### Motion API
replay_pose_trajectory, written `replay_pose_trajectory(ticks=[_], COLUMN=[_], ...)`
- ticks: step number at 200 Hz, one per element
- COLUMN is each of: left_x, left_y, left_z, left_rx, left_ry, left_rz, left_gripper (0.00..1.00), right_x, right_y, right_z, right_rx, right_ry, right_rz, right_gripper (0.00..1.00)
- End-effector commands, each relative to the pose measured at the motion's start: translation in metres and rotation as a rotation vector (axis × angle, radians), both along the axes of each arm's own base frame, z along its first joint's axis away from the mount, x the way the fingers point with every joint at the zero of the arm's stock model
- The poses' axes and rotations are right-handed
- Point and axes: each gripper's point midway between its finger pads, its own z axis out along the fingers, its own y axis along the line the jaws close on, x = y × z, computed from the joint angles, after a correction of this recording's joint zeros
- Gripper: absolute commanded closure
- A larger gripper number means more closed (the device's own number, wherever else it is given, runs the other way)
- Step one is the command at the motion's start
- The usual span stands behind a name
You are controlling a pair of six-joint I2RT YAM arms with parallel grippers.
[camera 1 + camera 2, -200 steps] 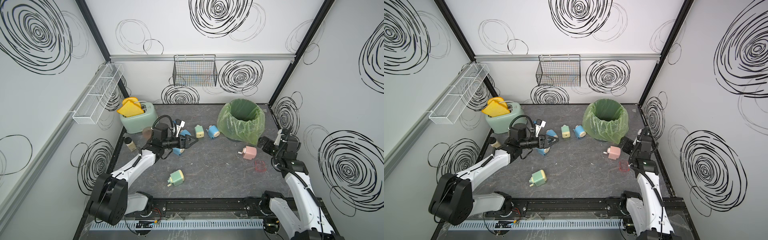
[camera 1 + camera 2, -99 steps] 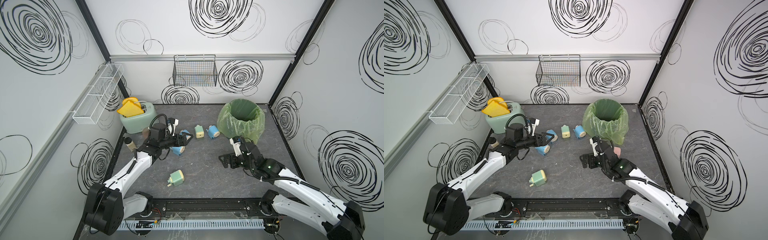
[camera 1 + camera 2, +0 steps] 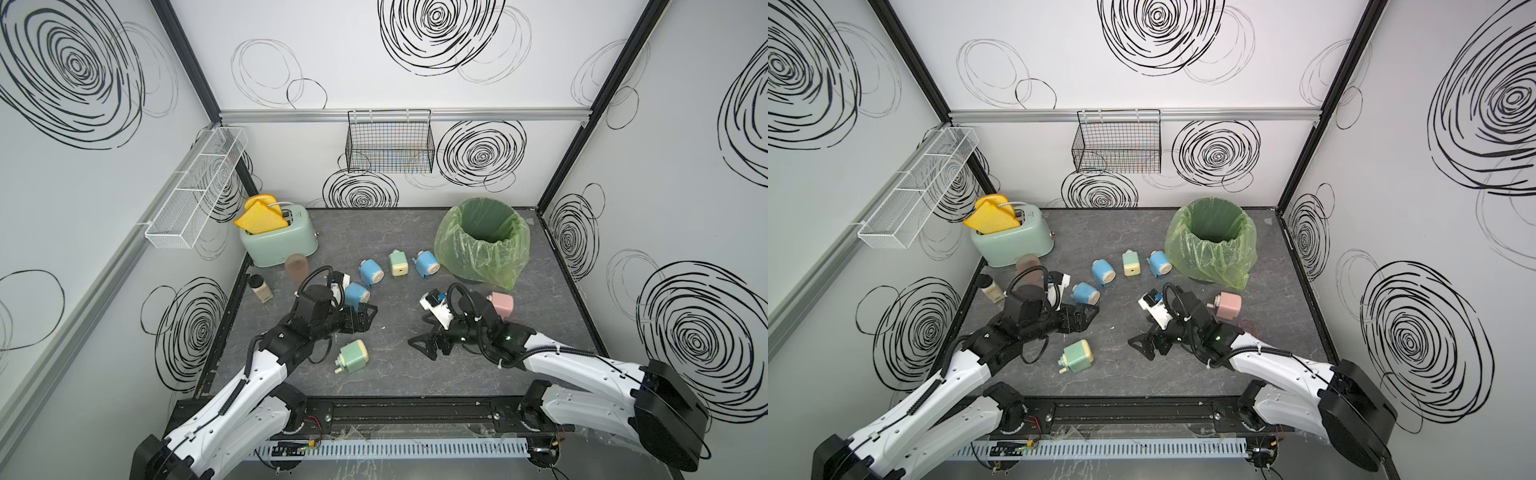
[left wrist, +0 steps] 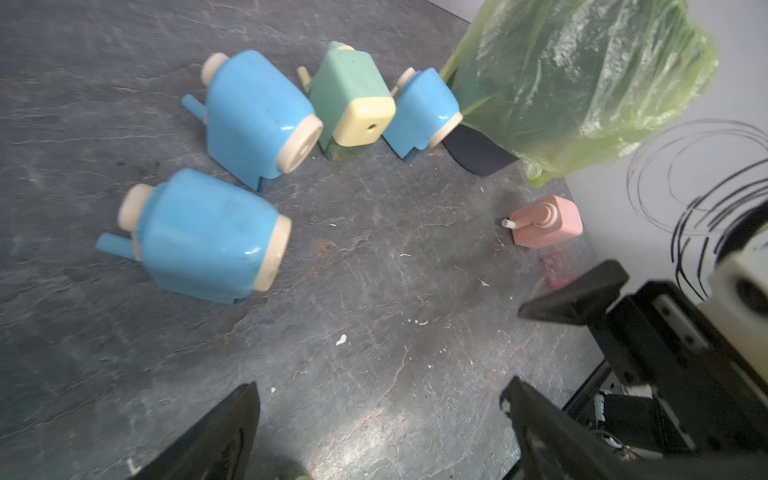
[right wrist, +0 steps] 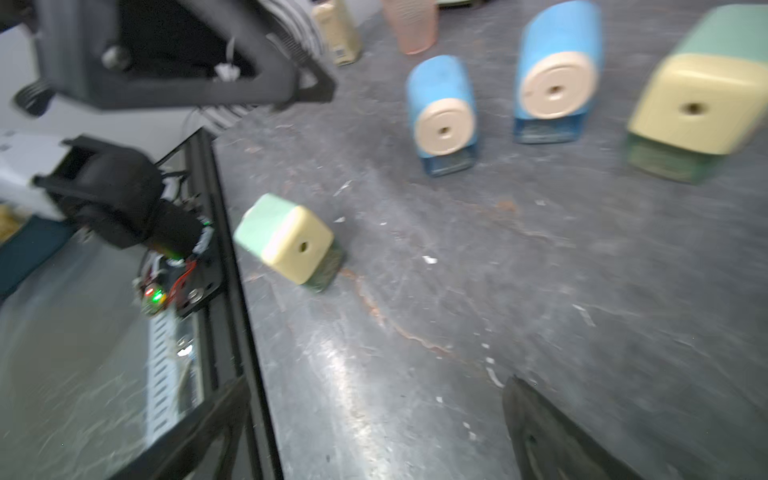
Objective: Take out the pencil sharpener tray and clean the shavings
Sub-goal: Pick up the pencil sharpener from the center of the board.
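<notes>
Walls point(image 3: 340, 50): white panels, which I see scribbled with black spirals; black corner posts point(image 3: 185, 62).
Counter point(image 3: 399, 365): dark grey, stone-veined slab.
Back wall: black wire basket point(image 3: 390, 145) on aluminium rail point(image 3: 498, 113).
Left wall: white wire shelf point(image 3: 195, 191).

- bright, even light is filling both top views, shadows looking soft
- motion blur is smearing the right wrist view, green sharpener point(image 5: 286, 241) included
- glare is streaking the tabletop point(image 5: 343, 374) there

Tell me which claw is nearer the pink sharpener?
Right. The right gripper sits mid-table, the pink sharpener just beside its wrist; the left gripper is farther off, beside a blue sharpener.
</notes>
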Motion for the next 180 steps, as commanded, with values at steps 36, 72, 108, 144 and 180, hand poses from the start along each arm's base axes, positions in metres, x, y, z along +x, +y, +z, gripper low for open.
replay_pose_trajectory(ticks=[36,72,108,144,180], left_x=[0.024,0.033,0.037,0.041,0.042], left_y=[0.044,0.072,0.084,0.089,0.088], left_z=[0.015,0.03,0.031,0.029,0.028], left_rx=[-0.063,-0.097,-0.133,-0.152,-0.158], left_ry=[0.047,0.006,-0.011,-0.017,-0.032], left_rz=[0.168,0.212,0.212,0.203,0.198], left_gripper=[0.03,0.03,0.03,0.03,0.03], right_x=[-0.019,-0.01,-0.02,-0.02,-0.026], right_y=[0.074,0.11,0.139,0.16,0.172], right_z=[-0.001,-0.029,-0.046,-0.054,-0.066], right_rx=[0.15,0.119,0.119,0.114,0.115], right_ry=[-0.363,-0.461,-0.466,-0.463,-0.405], right_rz=[0.381,0.437,0.558,0.605,0.684], right_gripper=[0.01,0.01,0.01,0.01,0.01])
